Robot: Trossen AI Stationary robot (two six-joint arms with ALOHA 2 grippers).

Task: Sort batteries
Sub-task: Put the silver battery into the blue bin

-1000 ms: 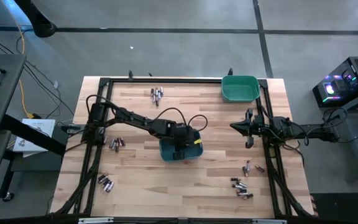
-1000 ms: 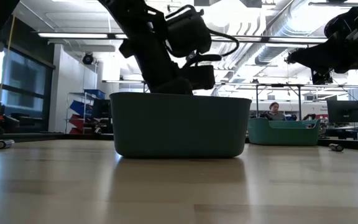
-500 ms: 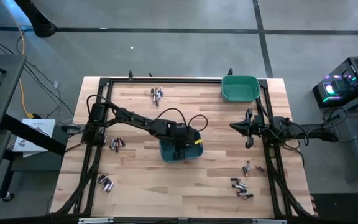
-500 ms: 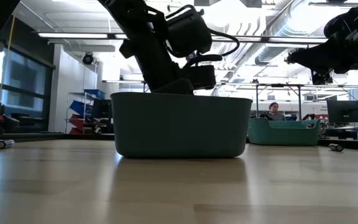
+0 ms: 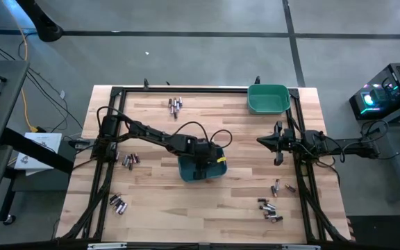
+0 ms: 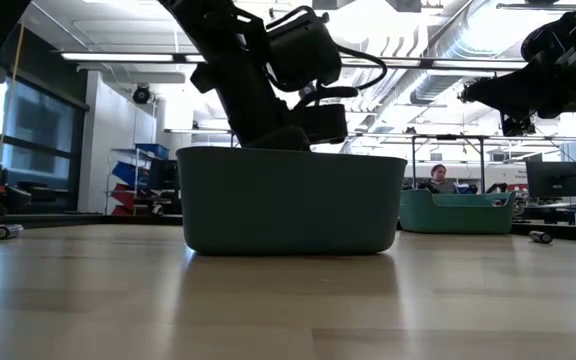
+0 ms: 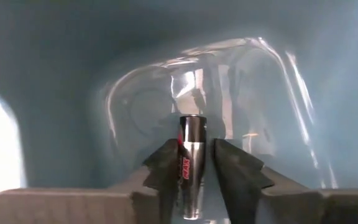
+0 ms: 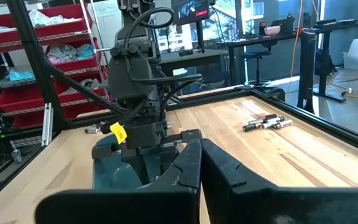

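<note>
Reaching down into the dark teal bin (image 5: 201,169) at mid-tabletop, the left pincer (image 7: 191,167) has a silvery battery (image 7: 190,163) standing between its fingers (image 7: 165,168); the jaws are only narrowly parted, and whether they press the cell or stand just off it cannot be told. The bin's wall rises all around the pincer. The right pincer (image 8: 199,163) hangs above the tabletop's right side with its jaws together, holding nothing. Loose batteries (image 5: 269,210) lie scattered below and behind it on the wooden tabletop (image 5: 242,139), and a green bin (image 5: 268,98) sits beyond it in the corner.
</note>
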